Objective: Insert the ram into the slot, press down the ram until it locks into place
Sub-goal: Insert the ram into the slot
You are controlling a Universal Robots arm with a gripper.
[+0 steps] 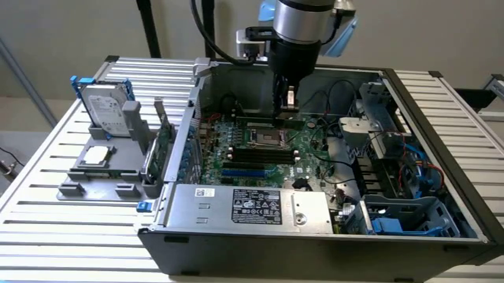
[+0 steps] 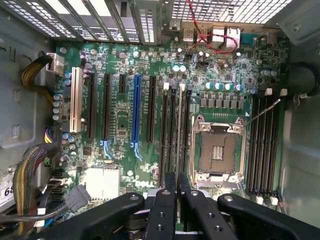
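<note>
The ram [image 1: 268,122] is a thin green strip lying level just under my gripper [image 1: 285,109], over the motherboard inside the open case. In the wrist view the ram [image 2: 179,130] shows edge-on as a pale line running away from my fingertips. My gripper [image 2: 177,192] is shut on it. The strip lines up with a black slot [image 2: 171,130] in the bank beside the processor socket [image 2: 218,150]. How deep it sits in that slot I cannot tell. A second bank of black slots [image 2: 262,145] lies on the socket's other side.
A shorter blue slot [image 2: 136,110] and white and black card slots lie further along the board. Cable bundles [image 2: 30,175] crowd one edge. The power supply [image 1: 248,206] fills the case front. A hard drive [image 1: 106,115] and an expansion card [image 1: 162,153] stand outside, at the exterior view's left.
</note>
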